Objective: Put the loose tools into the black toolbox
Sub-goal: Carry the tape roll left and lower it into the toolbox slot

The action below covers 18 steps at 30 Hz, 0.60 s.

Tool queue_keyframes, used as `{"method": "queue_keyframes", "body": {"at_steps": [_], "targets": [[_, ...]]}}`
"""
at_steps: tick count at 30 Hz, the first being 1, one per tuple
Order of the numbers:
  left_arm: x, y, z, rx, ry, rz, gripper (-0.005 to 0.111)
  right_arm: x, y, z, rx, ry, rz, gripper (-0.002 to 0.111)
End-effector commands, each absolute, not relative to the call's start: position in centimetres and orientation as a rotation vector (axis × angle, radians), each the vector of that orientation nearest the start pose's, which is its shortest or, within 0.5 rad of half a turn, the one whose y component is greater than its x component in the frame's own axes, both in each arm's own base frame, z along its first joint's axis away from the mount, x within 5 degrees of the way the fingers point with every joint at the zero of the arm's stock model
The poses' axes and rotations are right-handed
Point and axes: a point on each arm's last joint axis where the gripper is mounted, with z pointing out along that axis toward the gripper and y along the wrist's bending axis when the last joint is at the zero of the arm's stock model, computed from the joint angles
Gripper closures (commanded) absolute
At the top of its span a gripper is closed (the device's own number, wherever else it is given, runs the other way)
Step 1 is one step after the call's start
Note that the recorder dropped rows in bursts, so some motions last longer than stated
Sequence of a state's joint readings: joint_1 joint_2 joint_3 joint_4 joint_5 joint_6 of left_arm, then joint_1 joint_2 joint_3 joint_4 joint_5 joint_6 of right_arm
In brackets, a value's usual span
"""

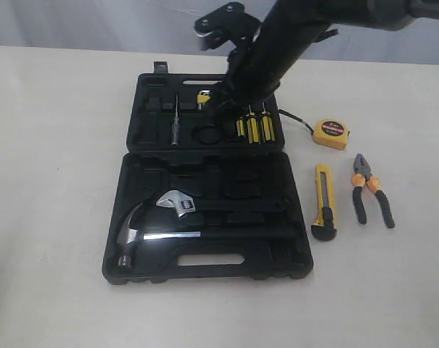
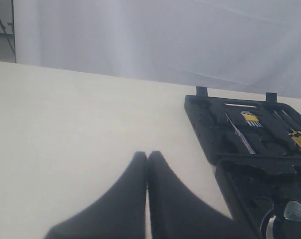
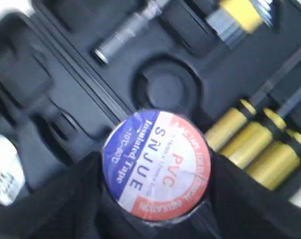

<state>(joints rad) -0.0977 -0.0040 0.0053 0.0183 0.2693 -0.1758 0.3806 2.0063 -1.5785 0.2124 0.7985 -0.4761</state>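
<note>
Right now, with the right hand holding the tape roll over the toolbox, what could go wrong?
The PVC tape roll in the right hand looks offset from the round recess; released here, it might land beside it and not seat. The yellow screwdriver handles lie close, so the hand could knock them.

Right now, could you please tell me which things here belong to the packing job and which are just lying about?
Job: PVC insulating tape roll, yellow tape measure, yellow-black utility knife, orange-handled pliers, black toolbox.
Not the job, already seated in the box: claw hammer, adjustable wrench, three yellow-handled screwdrivers, hex keys.
</note>
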Motion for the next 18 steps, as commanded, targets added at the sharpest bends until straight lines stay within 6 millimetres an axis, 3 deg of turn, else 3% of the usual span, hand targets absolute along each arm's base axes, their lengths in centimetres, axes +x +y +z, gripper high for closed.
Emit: {"method": "queue_keyframes", "body": {"at_steps": [1,6,18], "targets": [[5.5,-0.5,18.9,-0.051,1.757,-0.185,0.107,40.3,19.9,22.1,-0.843,2.428,0.234,0.080],[5.5,-0.5,18.9,-0.051,1.757,-0.185,0.107,40.4,21.0,21.0,-0.814,2.426,0.249,0.080],[5.5,-0.5,18.9,-0.051,1.757,-0.185,0.107,42.3,21.7,16.1,-0.723,2.472,0.251,0.080]]}}
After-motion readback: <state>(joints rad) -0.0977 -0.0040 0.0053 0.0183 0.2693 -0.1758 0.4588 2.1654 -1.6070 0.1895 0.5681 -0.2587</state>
